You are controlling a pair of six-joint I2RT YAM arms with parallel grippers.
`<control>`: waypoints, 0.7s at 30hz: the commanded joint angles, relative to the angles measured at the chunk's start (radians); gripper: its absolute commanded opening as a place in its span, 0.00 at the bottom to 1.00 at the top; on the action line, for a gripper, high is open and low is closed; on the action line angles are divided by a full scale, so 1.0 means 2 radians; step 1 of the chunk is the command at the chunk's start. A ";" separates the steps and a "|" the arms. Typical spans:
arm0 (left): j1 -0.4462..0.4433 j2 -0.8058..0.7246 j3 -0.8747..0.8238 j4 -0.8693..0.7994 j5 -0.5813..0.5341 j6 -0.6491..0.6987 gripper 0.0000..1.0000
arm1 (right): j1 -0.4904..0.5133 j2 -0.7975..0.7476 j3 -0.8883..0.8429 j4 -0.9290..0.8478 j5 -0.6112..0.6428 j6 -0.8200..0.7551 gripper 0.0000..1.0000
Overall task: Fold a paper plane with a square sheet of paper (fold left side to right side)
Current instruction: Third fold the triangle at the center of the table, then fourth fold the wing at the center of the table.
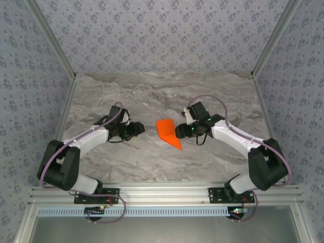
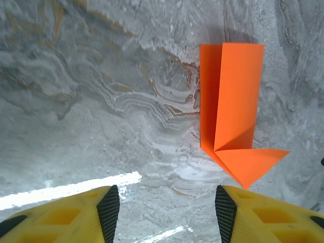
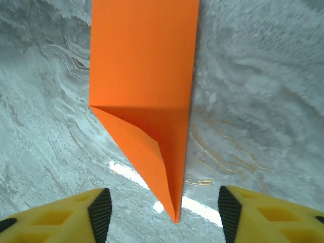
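progress: paper plane looks mostly folded, a narrow strip with one pointed end and diagonal flap creases; judged left: wing folds, if any
location: flat at centre of table, between both arms, point aimed near-right
left gripper: jaws wide, empty, paper just beyond, not touching
right gripper: jaws wide, nothing clamped; paper tip lies below fingers
paper: thin, matte, bright orange, crisp creases, unmarked
table surface: grey marble look, glossy, glare streaks
finger build: yellow, black pads
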 commanded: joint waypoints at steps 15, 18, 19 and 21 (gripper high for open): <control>-0.086 0.116 0.025 0.168 0.043 -0.111 0.58 | -0.038 0.015 -0.044 0.083 -0.055 -0.019 0.75; -0.093 0.139 0.038 0.181 0.045 -0.118 0.58 | -0.032 0.010 -0.044 0.080 -0.050 -0.028 0.74; -0.095 0.144 0.041 0.186 0.045 -0.121 0.58 | -0.028 0.007 -0.044 0.079 -0.046 -0.030 0.74; -0.097 0.153 0.046 0.192 0.046 -0.125 0.59 | -0.021 -0.001 -0.048 0.078 -0.041 -0.034 0.73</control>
